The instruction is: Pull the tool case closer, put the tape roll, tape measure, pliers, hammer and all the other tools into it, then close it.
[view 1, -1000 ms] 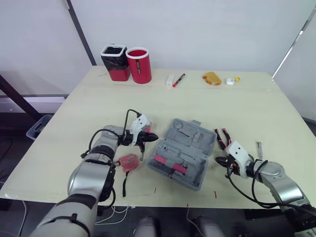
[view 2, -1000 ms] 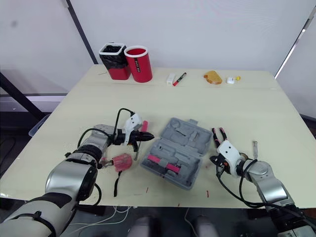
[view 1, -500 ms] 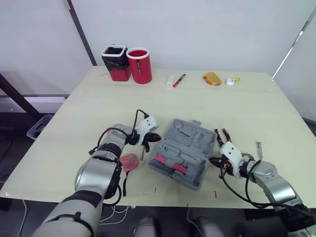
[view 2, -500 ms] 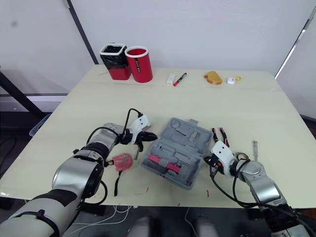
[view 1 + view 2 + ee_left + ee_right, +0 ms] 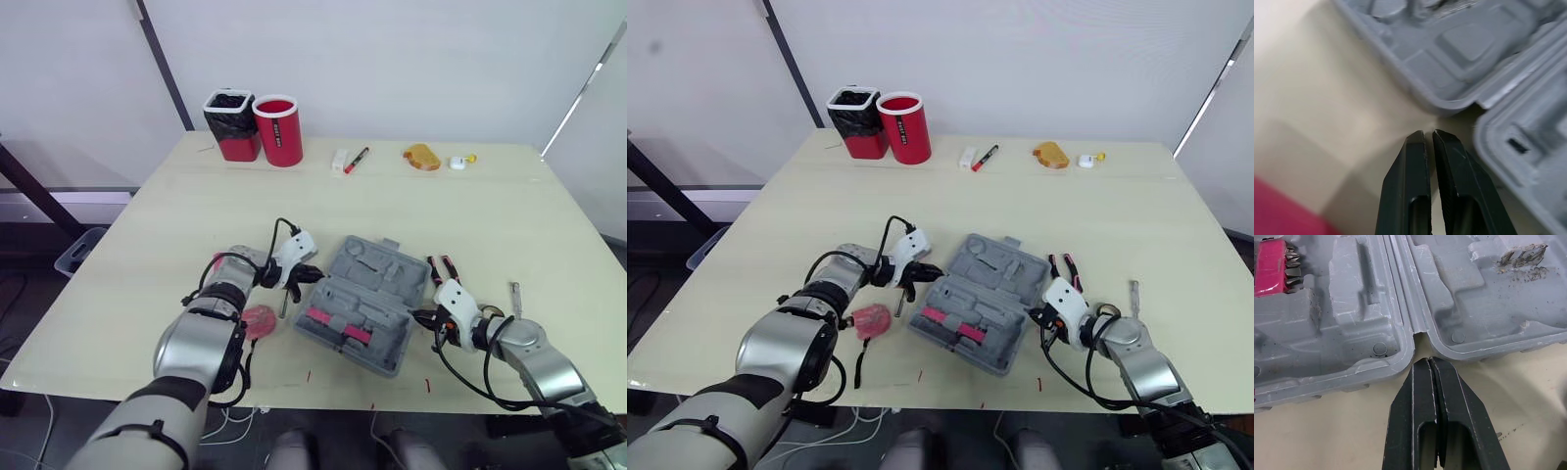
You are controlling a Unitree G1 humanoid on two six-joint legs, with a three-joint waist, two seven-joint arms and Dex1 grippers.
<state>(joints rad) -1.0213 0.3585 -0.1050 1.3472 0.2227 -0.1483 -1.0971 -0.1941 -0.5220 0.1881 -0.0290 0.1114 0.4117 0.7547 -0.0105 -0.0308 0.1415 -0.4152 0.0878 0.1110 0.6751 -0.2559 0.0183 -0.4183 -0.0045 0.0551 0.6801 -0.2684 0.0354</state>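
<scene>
The grey tool case lies open in the middle of the table, with a red bit holder in one half. My left gripper is shut, its tips at the hinge notch on the case's left side. Shut as well, my right gripper has its tips at the hinge notch on the case's right side. A red tape measure lies left of the case beside my left arm. Red-handled pliers lie right of the case, just behind my right gripper.
A red cup and a black-and-red cup stand at the back left. A marker, an orange item and a small white item lie along the back. A slim metal tool lies at the right.
My left gripper has moved right to the case's left side. My right gripper has moved left to the case's right side. The case has stayed put.
</scene>
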